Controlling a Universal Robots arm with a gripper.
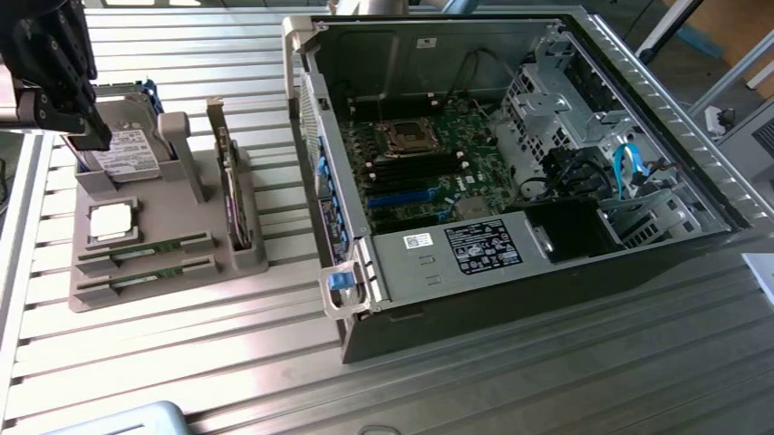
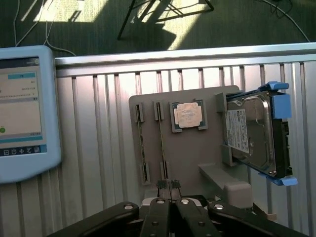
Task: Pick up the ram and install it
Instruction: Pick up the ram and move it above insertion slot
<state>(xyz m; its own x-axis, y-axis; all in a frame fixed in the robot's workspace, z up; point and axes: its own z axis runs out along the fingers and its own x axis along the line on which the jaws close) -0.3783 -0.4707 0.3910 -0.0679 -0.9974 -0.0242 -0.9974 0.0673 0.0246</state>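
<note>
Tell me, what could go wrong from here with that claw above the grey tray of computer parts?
The two ram sticks lie close together in the tray, so the claw might knock the neighbour or the processor chip. The hard drive stands tall nearby and could get bumped. The memory slots sit deep inside the case, so a tilted stick might jam.

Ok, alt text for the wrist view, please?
The shut gripper hangs over a grey tray holding two ram sticks in slots, a processor chip and a hard drive in a blue carrier. A lit screen sits nearby.

ram [image 1: 148, 246], thin green stick, edgewise in tray [image 1: 181, 216]
</note>
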